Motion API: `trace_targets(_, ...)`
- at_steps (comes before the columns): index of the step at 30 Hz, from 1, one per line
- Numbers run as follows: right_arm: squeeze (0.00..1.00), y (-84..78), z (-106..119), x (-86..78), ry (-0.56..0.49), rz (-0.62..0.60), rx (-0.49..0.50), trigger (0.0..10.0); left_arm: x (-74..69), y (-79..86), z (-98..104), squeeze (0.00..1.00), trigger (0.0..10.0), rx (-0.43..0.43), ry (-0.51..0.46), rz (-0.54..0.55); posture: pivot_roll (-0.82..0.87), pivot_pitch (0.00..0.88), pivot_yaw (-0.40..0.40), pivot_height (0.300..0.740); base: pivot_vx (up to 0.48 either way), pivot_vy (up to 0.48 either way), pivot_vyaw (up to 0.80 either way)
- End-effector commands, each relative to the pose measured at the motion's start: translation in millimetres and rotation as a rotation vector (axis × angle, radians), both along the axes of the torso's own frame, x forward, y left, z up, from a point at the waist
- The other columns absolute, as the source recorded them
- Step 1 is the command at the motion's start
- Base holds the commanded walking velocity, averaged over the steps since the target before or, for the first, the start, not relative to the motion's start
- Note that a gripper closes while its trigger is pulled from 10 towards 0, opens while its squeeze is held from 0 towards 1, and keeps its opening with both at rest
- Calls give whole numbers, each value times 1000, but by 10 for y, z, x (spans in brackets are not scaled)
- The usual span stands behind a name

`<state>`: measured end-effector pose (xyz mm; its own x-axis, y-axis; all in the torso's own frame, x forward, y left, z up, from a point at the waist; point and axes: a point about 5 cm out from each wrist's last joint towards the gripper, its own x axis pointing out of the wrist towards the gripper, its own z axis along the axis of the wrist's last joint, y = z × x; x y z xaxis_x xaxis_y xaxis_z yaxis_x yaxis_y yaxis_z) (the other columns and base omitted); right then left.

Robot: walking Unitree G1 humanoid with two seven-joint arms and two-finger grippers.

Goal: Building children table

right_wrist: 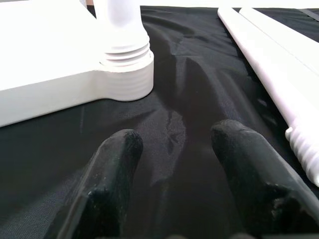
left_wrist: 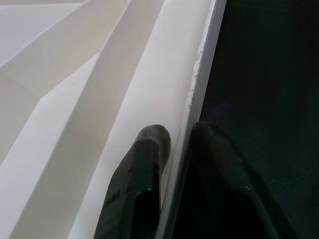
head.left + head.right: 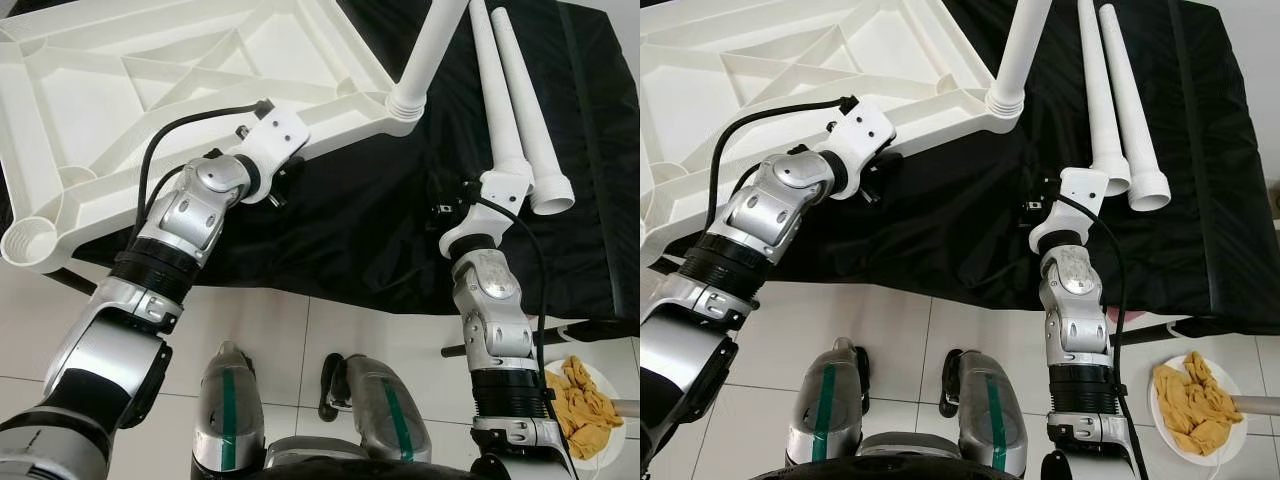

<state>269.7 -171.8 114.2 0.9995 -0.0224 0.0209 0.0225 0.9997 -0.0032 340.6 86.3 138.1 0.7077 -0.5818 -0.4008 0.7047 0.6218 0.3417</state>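
Note:
A white plastic tabletop lies upside down on a black cloth, its ribbed underside facing up. One white leg stands in the corner socket nearest the right arm. Two loose white legs lie side by side on the cloth to the right, threaded ends toward me. My left gripper is shut on the tabletop's near rim, one finger on each side of it. My right gripper hovers open just over the cloth, between the socketed corner and the loose legs.
An empty leg socket sits at the tabletop's near left corner, past the cloth's edge. Below is white tiled floor, with a white plate of yellow cloth at the right and a dark object between my legs.

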Motion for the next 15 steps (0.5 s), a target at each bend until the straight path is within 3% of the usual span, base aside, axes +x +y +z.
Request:
trace_targets(1, 0, -28, -7, 7, 13, -11, 1, 10000, 8, -20, 13, 973, 10000, -49, -44, 81, 66, 59, -54, 740, 0, 0, 0)
trace_targets(4, 0, -32, -1, 13, 11, -12, -3, 10000, 1, -51, 56, 1000, 10000, -92, -41, 76, 67, 63, -54, 740, 0, 0, 0)
trace_targets(10, 0, -37, 3, 25, 11, -15, -2, 10000, 8, -64, 65, 1000, 10000, -81, -43, 82, 70, 66, -54, 740, 0, 0, 0)
trace_targets(12, 0, -31, 6, 31, 10, -15, -1, 10000, 5, -88, 72, 0, 10000, -82, -47, 82, 70, 66, -54, 740, 0, 0, 0)
trace_targets(15, 0, -23, 10, 36, 9, -15, 1, 10000, 6, -100, 94, 0, 10000, -92, -50, 87, 69, 66, -54, 740, 0, 0, 0)
